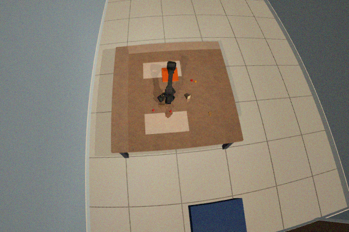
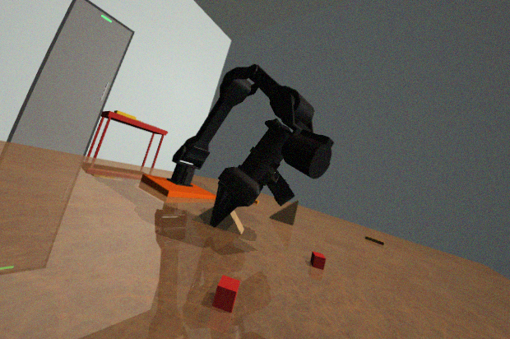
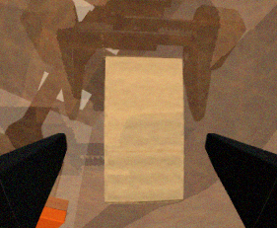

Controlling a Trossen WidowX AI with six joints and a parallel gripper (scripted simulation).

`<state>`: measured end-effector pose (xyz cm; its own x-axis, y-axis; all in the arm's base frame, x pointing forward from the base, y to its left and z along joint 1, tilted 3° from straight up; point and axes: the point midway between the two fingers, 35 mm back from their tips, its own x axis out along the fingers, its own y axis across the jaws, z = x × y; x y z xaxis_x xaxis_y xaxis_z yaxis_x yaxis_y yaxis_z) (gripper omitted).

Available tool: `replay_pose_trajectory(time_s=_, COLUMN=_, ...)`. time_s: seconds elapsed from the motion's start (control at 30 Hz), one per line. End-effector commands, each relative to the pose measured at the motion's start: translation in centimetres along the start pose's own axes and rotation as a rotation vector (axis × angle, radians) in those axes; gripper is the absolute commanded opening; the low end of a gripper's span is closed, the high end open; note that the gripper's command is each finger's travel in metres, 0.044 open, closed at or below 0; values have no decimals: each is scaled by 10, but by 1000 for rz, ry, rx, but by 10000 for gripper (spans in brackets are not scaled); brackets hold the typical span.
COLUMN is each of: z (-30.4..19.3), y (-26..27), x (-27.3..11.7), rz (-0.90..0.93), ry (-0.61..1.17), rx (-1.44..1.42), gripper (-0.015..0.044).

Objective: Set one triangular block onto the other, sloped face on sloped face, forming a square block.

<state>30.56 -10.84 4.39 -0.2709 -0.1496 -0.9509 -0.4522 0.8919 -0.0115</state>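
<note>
A triangular block (image 3: 145,128) (image 2: 236,223) lies on the table with its pale sloped face up. My gripper (image 3: 138,140) (image 2: 221,215) (image 1: 164,99) is open and low over it. In the wrist view one dark finger stands on each side of the block, both clear of it. The second triangular block (image 2: 285,213) (image 1: 187,96) rests on the table a short way to the right, apart from the first. In the top view the arm hides most of the first block.
Two small red cubes (image 2: 225,292) (image 2: 317,259) lie on the table in front of the blocks. A thin dark stick (image 2: 374,240) lies further right. The arm's orange base plate (image 1: 175,75) (image 2: 181,191) is behind. A pale rectangle (image 1: 166,123) is marked on the table.
</note>
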Motion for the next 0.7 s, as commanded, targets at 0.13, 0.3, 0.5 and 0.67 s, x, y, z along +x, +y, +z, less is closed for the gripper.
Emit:
replay_pose_trajectory(time_s=0.13, z=0, y=0, x=0, rz=0, ry=0, rx=0, gripper=256)
replay_pose_trajectory(time_s=0.3, z=0, y=0, x=0, rz=0, ry=0, rx=0, gripper=145)
replay_pose_trajectory(time_s=0.5, z=0, y=0, x=0, rz=0, ry=0, rx=0, gripper=105)
replay_pose_trajectory(time_s=0.67, z=0, y=0, x=-1, rz=0, ry=0, rx=0, gripper=0)
